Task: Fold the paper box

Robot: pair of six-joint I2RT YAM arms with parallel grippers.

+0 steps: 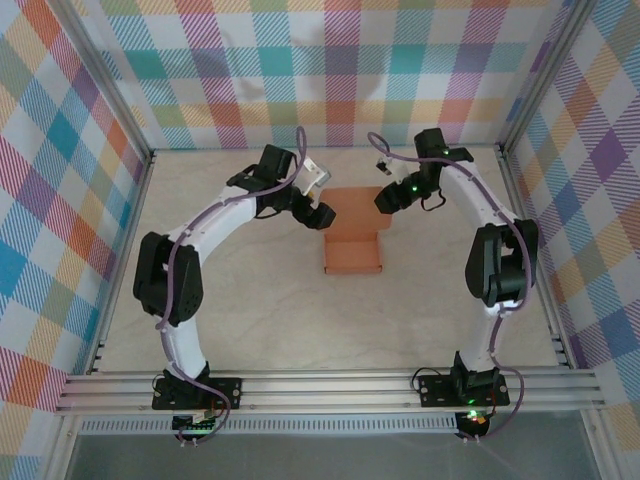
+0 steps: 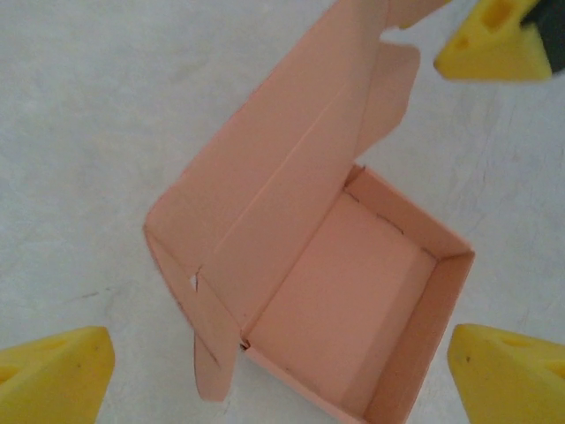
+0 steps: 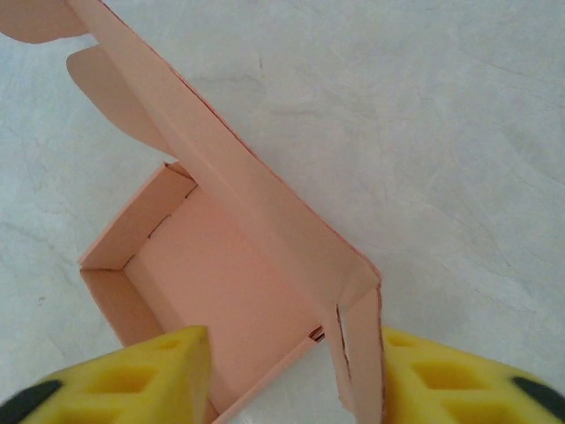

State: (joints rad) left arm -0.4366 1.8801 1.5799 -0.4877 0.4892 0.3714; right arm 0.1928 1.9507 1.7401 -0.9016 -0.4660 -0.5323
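The paper box (image 1: 352, 255) is a salmon-orange open tray in the middle of the table, its lid (image 1: 352, 203) raised at the far side. In the left wrist view the tray (image 2: 353, 300) lies between my left gripper's wide-apart yellow fingertips (image 2: 53, 375), with nothing touching them. My left gripper (image 1: 318, 213) is open beside the lid's left edge. My right gripper (image 1: 388, 200) hovers at the lid's right edge. Its yellow fingers (image 3: 450, 380) stand apart, with the lid's side flap (image 3: 357, 353) against the right one and the tray corner (image 3: 221, 291) in the gap.
Plaid walls (image 1: 60, 200) and aluminium posts close in the table on three sides. A metal rail (image 1: 330, 385) carries both arm bases at the near edge. The other arm's yellow fingertip (image 2: 494, 40) shows past the lid.
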